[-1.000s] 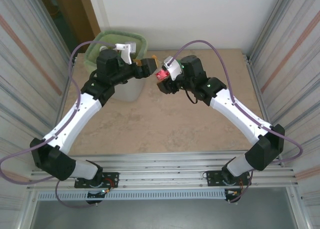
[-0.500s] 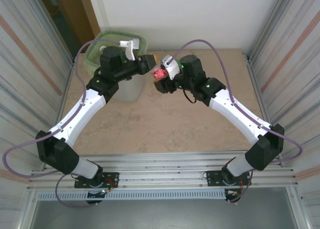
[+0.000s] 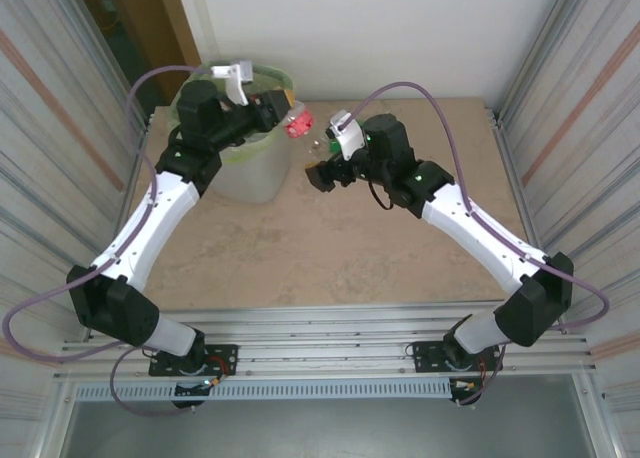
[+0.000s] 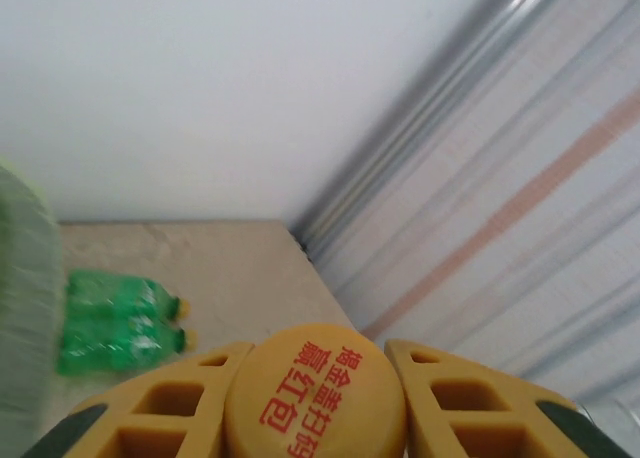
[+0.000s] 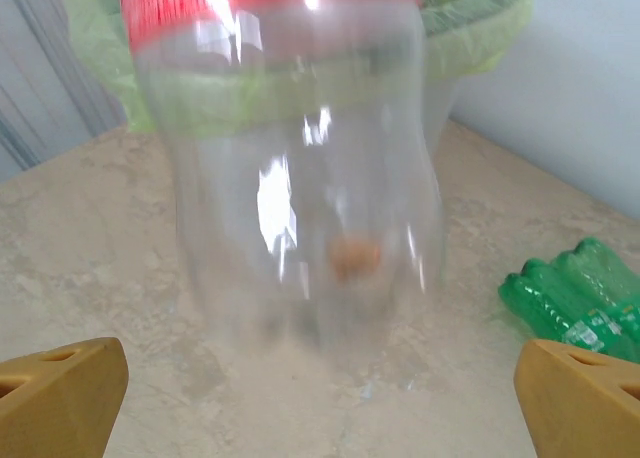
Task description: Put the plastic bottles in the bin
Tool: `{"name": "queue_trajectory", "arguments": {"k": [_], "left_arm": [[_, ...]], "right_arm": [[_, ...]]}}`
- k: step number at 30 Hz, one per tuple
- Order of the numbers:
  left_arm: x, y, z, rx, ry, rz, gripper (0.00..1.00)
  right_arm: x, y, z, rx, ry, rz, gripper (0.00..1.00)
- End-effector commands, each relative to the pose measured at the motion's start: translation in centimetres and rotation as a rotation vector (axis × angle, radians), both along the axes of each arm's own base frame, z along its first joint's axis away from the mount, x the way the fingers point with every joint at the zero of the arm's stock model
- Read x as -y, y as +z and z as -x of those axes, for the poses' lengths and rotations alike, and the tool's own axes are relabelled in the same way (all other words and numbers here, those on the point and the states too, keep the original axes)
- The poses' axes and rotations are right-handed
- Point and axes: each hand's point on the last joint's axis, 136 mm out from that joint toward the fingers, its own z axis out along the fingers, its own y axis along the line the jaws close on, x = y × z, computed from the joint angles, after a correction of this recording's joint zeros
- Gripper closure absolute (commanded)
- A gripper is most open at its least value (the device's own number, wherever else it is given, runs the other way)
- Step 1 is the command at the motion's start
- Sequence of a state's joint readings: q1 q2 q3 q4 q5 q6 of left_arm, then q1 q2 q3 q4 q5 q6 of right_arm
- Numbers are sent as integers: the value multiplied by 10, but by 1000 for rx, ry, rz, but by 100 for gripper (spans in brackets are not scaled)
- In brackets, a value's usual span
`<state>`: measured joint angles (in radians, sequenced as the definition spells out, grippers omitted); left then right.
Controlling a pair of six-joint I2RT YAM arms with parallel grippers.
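Clearly the left gripper [image 4: 318, 356] has the load. Its yellow fingers are pressed in on either side of the yellow cap [image 4: 310, 408] of a clear plastic bottle [image 5: 290, 178] with a red label. The right gripper [image 5: 320, 368] stands with its fingers spread wide and grips nothing. The bottle's body hangs between and ahead of those fingertips, touching neither as far as the wrist view shows.

From above, the bottle sits just beyond the left fingertips at the rim of the bin [image 3: 250, 173]. Whether it hangs over the opening or just outside it I cannot tell.

Past the right gripper's outer finger, green bottles [image 5: 580, 298] lie on their sides on the table [image 3: 330, 248], well apart from the bin. I make it two, though the pack is hard to count.

As for handling, I judge these bottles to be empty, so very light, with thin walls that give under pressure and a glossy skin that could slide. The cap and neck are the stiff part — a pinch there, as the left fingers have it, should hold better than one on the soft belly. For the lying green ones, closing across the neck end or the ribbed waist looks the safer hold.
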<state>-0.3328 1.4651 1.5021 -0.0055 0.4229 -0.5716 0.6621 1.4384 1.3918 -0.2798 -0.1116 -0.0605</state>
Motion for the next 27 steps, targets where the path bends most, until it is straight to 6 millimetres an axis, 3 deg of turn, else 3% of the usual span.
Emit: {"name": "queue_trajectory", "arguments": {"k": [1, 6, 13, 21, 27], "left_arm": [[-33, 43, -7, 124, 91, 0, 91], [-81, 54, -35, 121, 197, 25, 91], [-139, 58, -71, 153, 399, -34, 91], [-173, 62, -100, 244, 593, -308, 90], [-175, 50, -120, 285, 681, -540, 88]], "right_arm": [[15, 32, 2, 81, -83, -77, 2], [35, 46, -2, 111, -186, -136, 2], [50, 43, -12, 70, -275, -161, 3], [61, 35, -21, 24, -335, -185, 3], [75, 30, -28, -20, -381, -217, 3]]}}
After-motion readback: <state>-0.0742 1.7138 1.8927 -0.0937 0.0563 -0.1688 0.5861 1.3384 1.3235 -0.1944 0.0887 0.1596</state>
